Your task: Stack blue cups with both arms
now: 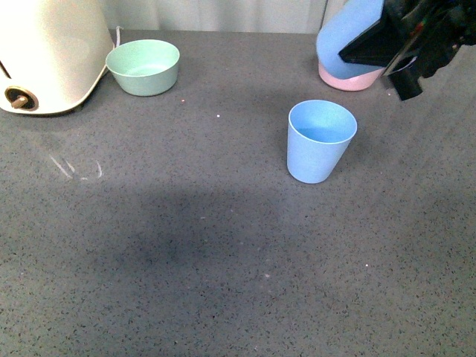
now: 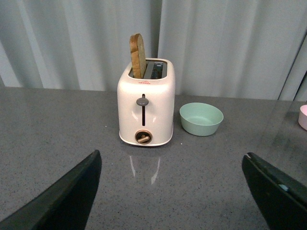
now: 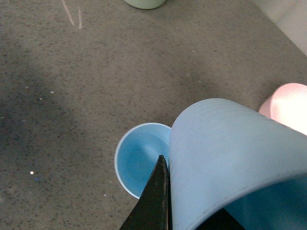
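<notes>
Firstly, right end effector (image 1: pixel 366 49): it is clamping the wall of the held blue cup (image 1: pixel 348 33), carrying it tilted and off the desk (image 1: pixel 223 260), at 1 o'clock in the front view.
Standing blue cup (image 1: pixel 321 141): it is standing upright on the desk, a little toward 3 o'clock of centre, at 7 o'clock from the held blue cup and apart from it.
Left end effector (image 2: pixel 171 155): its two fingers are spreading wide over the desk and gripping nothing. Only the left wrist view is showing it.
Left wrist view alone: it is showing the whole toaster (image 2: pixel 146 108), which the front view is cutting off at 10 o'clock.
Right wrist view alone: it is looking down into the standing blue cup, whose rim is passing behind the held blue cup and one black finger (image 3: pixel 156 201).
Toaster contents: a slice of bread (image 2: pixel 138 55) is standing up out of one slot.
Standing blue cup contents: only its own pale blue floor is showing.
Mint-green bowl (image 1: pixel 145 65): it is sitting at 11 o'clock, just at 3 o'clock of the toaster, its inside showing bare.
Pink bowl (image 1: pixel 349 78): the held blue cup is covering most of it, so I cannot tell its contents.
Hidden: the end effector is blocking the held blue cup's mouth in the front view, and the right wrist view's edge is cutting it off.
</notes>
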